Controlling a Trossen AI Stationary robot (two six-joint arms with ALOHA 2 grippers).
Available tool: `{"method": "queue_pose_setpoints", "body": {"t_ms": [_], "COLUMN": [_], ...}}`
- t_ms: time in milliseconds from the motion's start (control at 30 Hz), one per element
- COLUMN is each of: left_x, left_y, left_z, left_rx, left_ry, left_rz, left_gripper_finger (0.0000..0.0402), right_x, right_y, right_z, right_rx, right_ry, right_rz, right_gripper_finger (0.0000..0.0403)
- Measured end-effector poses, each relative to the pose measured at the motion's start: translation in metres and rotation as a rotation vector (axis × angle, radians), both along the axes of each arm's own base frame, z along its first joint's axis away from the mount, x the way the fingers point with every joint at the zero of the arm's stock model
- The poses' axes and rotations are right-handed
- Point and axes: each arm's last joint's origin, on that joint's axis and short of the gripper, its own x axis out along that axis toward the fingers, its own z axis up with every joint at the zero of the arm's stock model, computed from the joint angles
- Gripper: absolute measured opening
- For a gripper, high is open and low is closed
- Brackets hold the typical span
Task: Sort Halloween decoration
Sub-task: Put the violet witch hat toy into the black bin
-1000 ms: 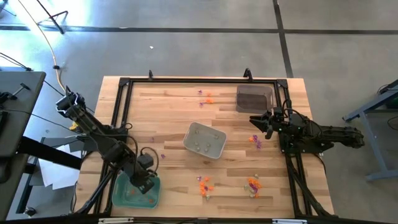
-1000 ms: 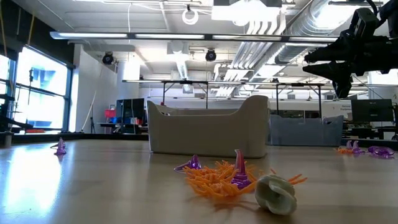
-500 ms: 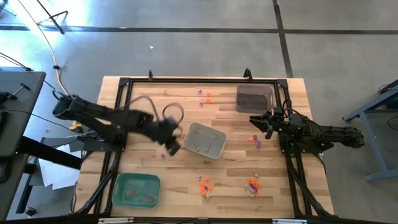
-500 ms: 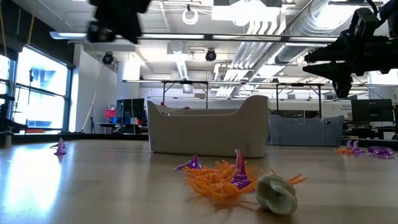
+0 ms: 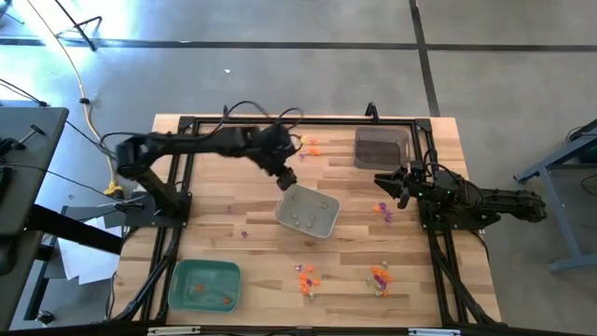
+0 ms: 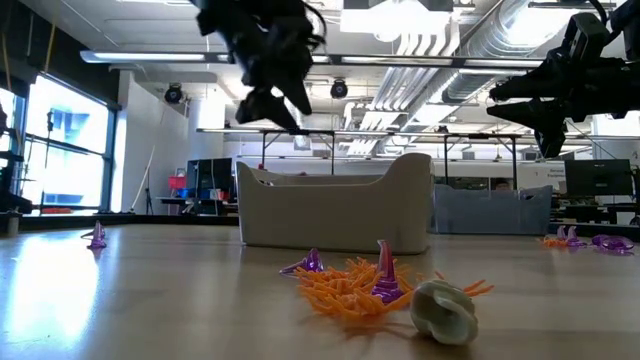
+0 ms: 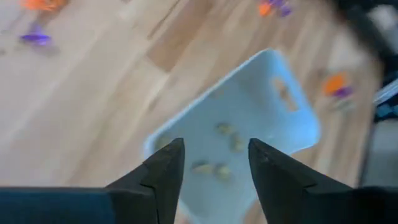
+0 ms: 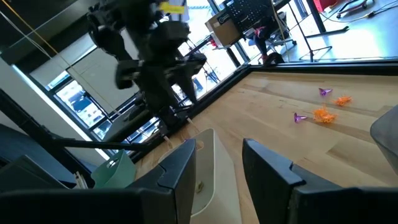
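Mid-frame in the high view, the grey tray (image 5: 307, 211) gathers pale trinkets (image 5: 309, 217), and the left gripper (image 5: 288, 177) hangs over its upper-left corner, fingers apart and empty, while the right gripper (image 5: 383, 182), part-open, waits at right above purple trinkets (image 5: 382, 212).

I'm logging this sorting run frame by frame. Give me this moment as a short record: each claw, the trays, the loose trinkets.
left claw: open, empty, above the grey tray's edge
right claw: open, empty, hovering at the table's right side
grey tray: table centre, pale trinkets inside
green tray: near-left corner
dark tray: far right
loose trinkets: orange and purple, scattered
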Motion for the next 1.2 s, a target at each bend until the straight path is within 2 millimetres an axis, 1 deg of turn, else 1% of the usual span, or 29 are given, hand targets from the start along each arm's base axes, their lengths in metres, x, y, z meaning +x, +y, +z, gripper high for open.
{"method": "queue_pose_setpoints", "body": {"t_ms": [100, 233, 367, 467, 600, 767, 867, 967, 1100, 1200], "left_x": [0.014, 0.033, 0.053, 0.066, 0.083, 0.099, 0.102, 0.101, 0.095, 0.091], "left_y": [0.019, 0.043, 0.066, 0.085, 0.115, 0.147, 0.163, 0.176, 0.187, 0.193], "left_z": [0.000, 0.000, -0.003, -0.004, -0.018, -0.043, -0.048, -0.054, -0.061, -0.073], "left_rx": [0.037, 0.108, 0.176, 0.211, 0.215, 0.158, 0.164, 0.168, 0.176, 0.185], "left_ry": [0.109, 0.169, 0.149, 0.123, 0.118, 0.121, 0.111, 0.112, 0.134, 0.179], "left_rz": [-0.060, -0.132, -0.175, -0.175, -0.132, -0.064, -0.041, -0.027, -0.041, -0.100], "left_gripper_finger": [0.0178, 0.0179, 0.0179, 0.0179, 0.0179, 0.0179, 0.0179, 0.0179, 0.0179, 0.0179], "right_x": [0.000, 0.000, 0.000, 0.000, 0.000, 0.000, 0.000, 0.000, 0.000, 0.000], "right_y": [0.000, 0.000, 0.000, 0.000, 0.000, 0.000, 0.000, 0.000, 0.000, 0.000], "right_z": [0.000, 0.000, 0.000, 0.000, 0.000, 0.000, 0.000, 0.000, 0.000, 0.000], "right_rx": [0.000, 0.000, 0.000, 0.000, 0.000, 0.000, 0.000, 0.000, 0.000, 0.000], "right_ry": [0.000, 0.000, 0.000, 0.000, 0.000, 0.000, 0.000, 0.000, 0.000, 0.000], "right_rz": [0.000, 0.000, 0.000, 0.000, 0.000, 0.000, 0.000, 0.000, 0.000, 0.000], "right_gripper_finger": [0.0126, 0.0126, 0.0126, 0.0126, 0.0126, 0.0126, 0.0126, 0.0126, 0.0126, 0.0126]}}
